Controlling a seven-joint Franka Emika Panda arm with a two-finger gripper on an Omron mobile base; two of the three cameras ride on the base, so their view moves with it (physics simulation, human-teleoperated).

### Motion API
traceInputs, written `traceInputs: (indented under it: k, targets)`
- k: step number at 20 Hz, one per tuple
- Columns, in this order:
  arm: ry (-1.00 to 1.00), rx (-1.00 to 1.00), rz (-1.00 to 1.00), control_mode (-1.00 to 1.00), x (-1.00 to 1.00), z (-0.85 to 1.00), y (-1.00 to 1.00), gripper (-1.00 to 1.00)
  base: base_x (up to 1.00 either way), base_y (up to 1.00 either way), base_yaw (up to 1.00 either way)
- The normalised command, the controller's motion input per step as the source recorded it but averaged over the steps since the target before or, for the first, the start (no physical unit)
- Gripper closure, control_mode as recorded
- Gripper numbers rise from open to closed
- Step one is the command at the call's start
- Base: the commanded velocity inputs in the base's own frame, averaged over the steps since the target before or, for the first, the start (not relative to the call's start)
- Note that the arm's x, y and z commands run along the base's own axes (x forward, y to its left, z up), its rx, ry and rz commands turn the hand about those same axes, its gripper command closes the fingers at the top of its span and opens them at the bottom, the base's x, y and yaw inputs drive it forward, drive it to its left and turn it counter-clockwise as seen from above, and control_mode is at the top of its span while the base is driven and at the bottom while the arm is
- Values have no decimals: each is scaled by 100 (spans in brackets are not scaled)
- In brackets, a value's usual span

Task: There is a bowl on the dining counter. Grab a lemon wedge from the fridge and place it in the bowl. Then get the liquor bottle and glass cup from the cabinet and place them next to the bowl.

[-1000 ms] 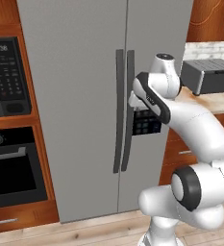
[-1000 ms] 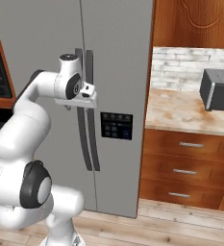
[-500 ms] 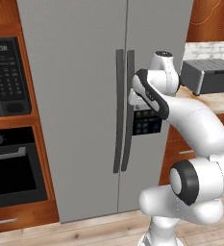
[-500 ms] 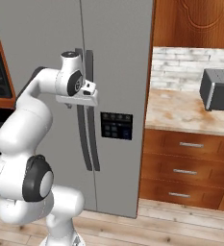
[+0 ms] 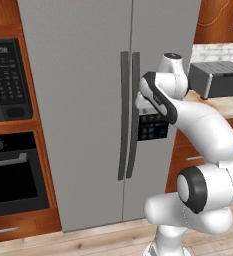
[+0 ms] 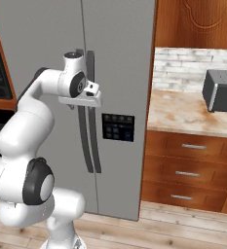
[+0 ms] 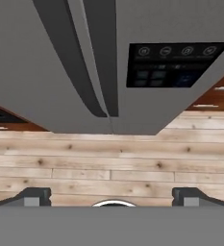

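Grey fridge [image 5: 88, 100] shut, both doors closed, two dark upright handles [image 5: 128, 115] side by side at the middle seam, dark control panel [image 5: 153, 127] on the right door just right of the handles; white arm raised in front of the right door, hand up near the top of the handles, close to them though contact cannot be told; gripper [image 7: 111, 196] pointing down along the door toward the floor, fingers [image 7: 34, 197] spread as wide as they go, nothing between them, nothing held; handles [image 7: 92, 62] and panel [image 7: 176, 65] seen from above in the hand view, plank floor [image 7: 111, 158] below; from the right side, hand [image 6: 88, 95] just in front of the handles [image 6: 88, 141], panel [image 6: 117, 127] lower and to the right; left of the fridge, black microwave [image 5: 3, 80] set in wooden casing, black oven [image 5: 13, 175] under it; right of the fridge, wooden drawers [image 6: 188, 170] under a pale stone counter [image 6: 183, 112], dark toaster [image 6: 222, 90] on the counter against a light tiled wall, wooden cabinet [image 6: 198, 22] above; lemon wedge, bowl, bottle and cup not to be placed from these views, fridge and cabinet both closed
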Motion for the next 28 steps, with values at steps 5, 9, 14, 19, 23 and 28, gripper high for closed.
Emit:
traceInputs:
  k: [5, 9, 14, 19, 23, 28]
  targets:
    - [0, 0, 0, -100, 14, 0, -11, -100, 0, 0, 0]
    - [0, 0, 0, -100, 9, 0, -13, -100, 0, 0, 0]
    - [0, 0, 0, -100, 4, 0, -12, -100, 0, 0, 0]
    - [-2, 0, 0, -100, 2, 0, -6, -100, 0, 0, 0]
    - [0, 0, 0, -100, 23, -3, 0, -100, 0, 0, 0]
    - [0, 0, 0, -100, 51, -6, 0, -100, 0, 0, 0]
